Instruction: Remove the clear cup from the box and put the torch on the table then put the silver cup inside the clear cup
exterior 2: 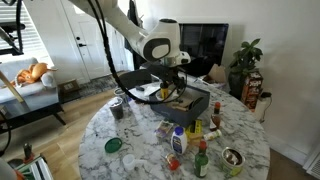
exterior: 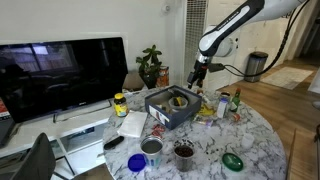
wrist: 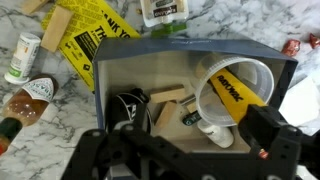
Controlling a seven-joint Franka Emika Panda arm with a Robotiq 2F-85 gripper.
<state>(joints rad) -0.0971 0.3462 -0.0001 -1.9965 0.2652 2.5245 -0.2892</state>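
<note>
The dark grey-blue box (wrist: 180, 52) fills the wrist view and stands mid-table in both exterior views (exterior: 165, 118) (exterior 2: 196, 104). The clear cup (wrist: 232, 70) stands upright inside it, rim towards me, with a yellow-and-black object (wrist: 232, 92) in it. I cannot make out a slim black torch. My gripper (wrist: 195, 135) hangs open just above the box, one finger over the cup's edge; it also shows in both exterior views (exterior: 196, 76) (exterior 2: 170, 86). The silver cup (exterior: 152, 147) stands upright on the marble table (exterior: 262, 140) near its edge.
The box also holds wooden blocks (wrist: 168, 100), a black object (wrist: 128, 108) and a small white bottle (wrist: 216, 130). A dark brown cup (exterior: 184, 152), a green lid (exterior: 232, 160), small bottles (exterior 2: 178, 140) and a yellow packet (wrist: 90, 35) lie on the table.
</note>
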